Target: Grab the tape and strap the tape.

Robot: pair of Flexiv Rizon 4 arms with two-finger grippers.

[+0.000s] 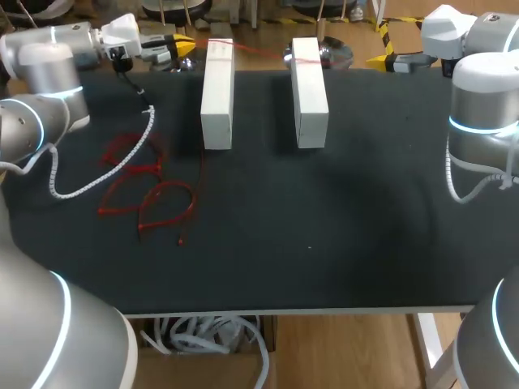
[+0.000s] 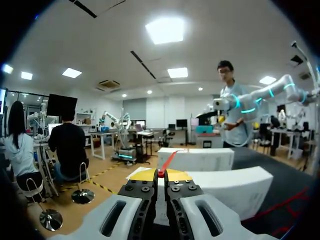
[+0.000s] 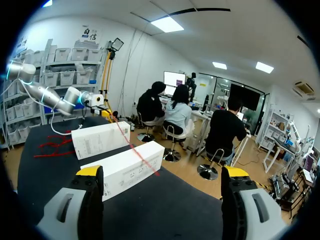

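The tape (image 2: 169, 160) is clamped tight in the left gripper (image 2: 161, 175); the right gripper (image 3: 162, 172) is spread wide, nothing held.

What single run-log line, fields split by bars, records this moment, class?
left pincer: shut on red tape | right pincer: open, empty | tape: across left white box and right white box | slack: coiled on table

2 white boxes (image 1: 217, 93) are laid parallel toward the far edge of the black table (image 1: 349, 235); red tape (image 1: 138, 190) is looped left of them.
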